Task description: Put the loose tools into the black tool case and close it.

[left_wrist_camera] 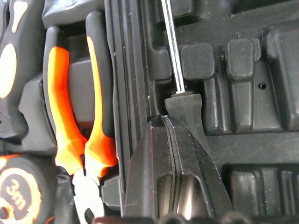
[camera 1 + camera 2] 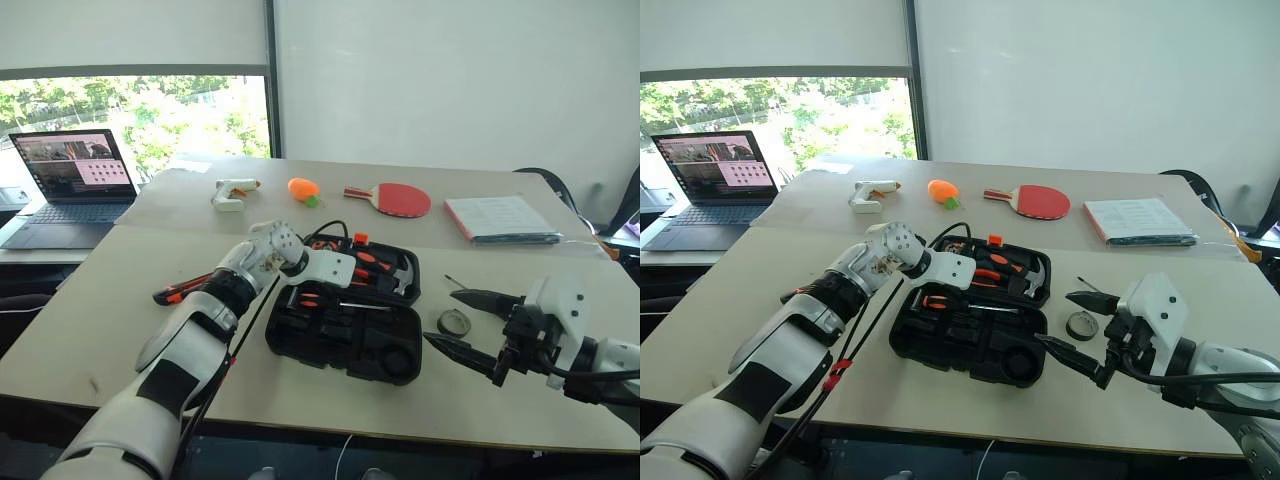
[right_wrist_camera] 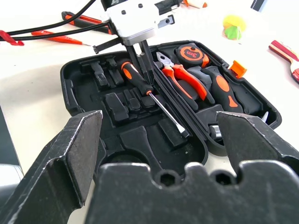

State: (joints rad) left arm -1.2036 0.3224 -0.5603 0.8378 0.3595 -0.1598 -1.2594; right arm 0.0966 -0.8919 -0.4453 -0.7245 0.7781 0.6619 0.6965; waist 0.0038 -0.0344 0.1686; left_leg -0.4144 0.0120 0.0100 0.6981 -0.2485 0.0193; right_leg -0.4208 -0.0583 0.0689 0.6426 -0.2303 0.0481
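- Two pincers work over the tabletop: the right pincer hovers nearest, its jaws spread wide and empty, just right of the black tool case.
- The tape roll lies on the tabletop between the right pincer's fingers, apart from them.
- The case lies open, with pliers, a tape measure and a hammer in the far half.
- The left pincer points down into the case, closed and empty at the handle of a screwdriver lying in the near half.
- Left of the case, another screwdriver lies loose on the tabletop.
- Farther back sit a glue gun, a paddle and a laptop.
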